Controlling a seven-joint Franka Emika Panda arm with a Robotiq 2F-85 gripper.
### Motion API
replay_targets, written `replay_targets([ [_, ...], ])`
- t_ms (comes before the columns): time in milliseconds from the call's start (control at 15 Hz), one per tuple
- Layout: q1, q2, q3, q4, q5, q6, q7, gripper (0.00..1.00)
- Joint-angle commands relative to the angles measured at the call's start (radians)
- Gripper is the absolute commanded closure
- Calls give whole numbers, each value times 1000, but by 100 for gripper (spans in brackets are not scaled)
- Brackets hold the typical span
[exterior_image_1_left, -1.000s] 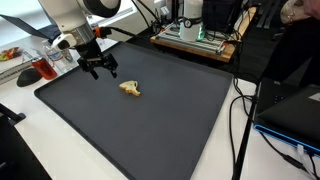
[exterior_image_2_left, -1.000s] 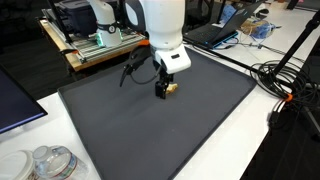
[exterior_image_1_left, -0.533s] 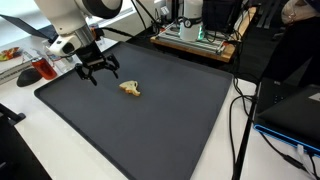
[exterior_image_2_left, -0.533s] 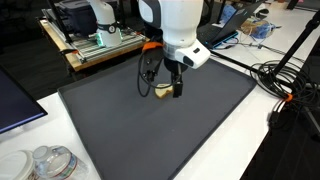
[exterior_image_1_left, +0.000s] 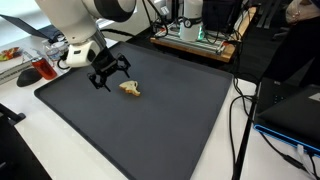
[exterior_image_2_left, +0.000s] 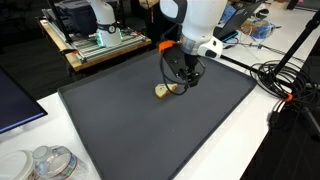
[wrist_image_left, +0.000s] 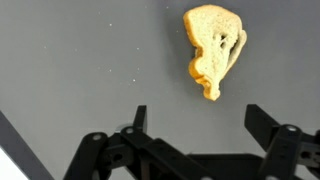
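A small yellow-tan lumpy object (exterior_image_1_left: 130, 89) lies on the dark grey mat (exterior_image_1_left: 150, 125). It also shows in an exterior view (exterior_image_2_left: 161, 91) and in the wrist view (wrist_image_left: 214, 48). My gripper (exterior_image_1_left: 108, 72) hangs open and empty just above the mat, beside the object and apart from it. In an exterior view the gripper (exterior_image_2_left: 186, 78) sits right next to the object. In the wrist view the two black fingers (wrist_image_left: 200, 118) are spread wide, with bare mat between them and the object beyond the fingertips.
The mat (exterior_image_2_left: 150, 120) lies on a white table. A wooden board with electronics (exterior_image_1_left: 195, 40) stands at the back, and it shows in an exterior view (exterior_image_2_left: 95, 45). Cables (exterior_image_2_left: 285, 85) and a laptop (exterior_image_1_left: 295, 105) lie at one side. Plastic containers (exterior_image_2_left: 45, 162) sit near a corner.
The arm has swung and turned, so the gripper has moved from farther away from the object to beside it. The object has not moved. The fingers stay open.
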Motion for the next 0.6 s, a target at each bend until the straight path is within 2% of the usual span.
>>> replay_targets([
  [0, 65, 34, -28, 66, -29, -76, -88, 0],
  [200, 114, 39, -40, 77, -53, -95, -107, 0],
  [533, 211, 26, -73, 61, -104, -60, 26, 0],
])
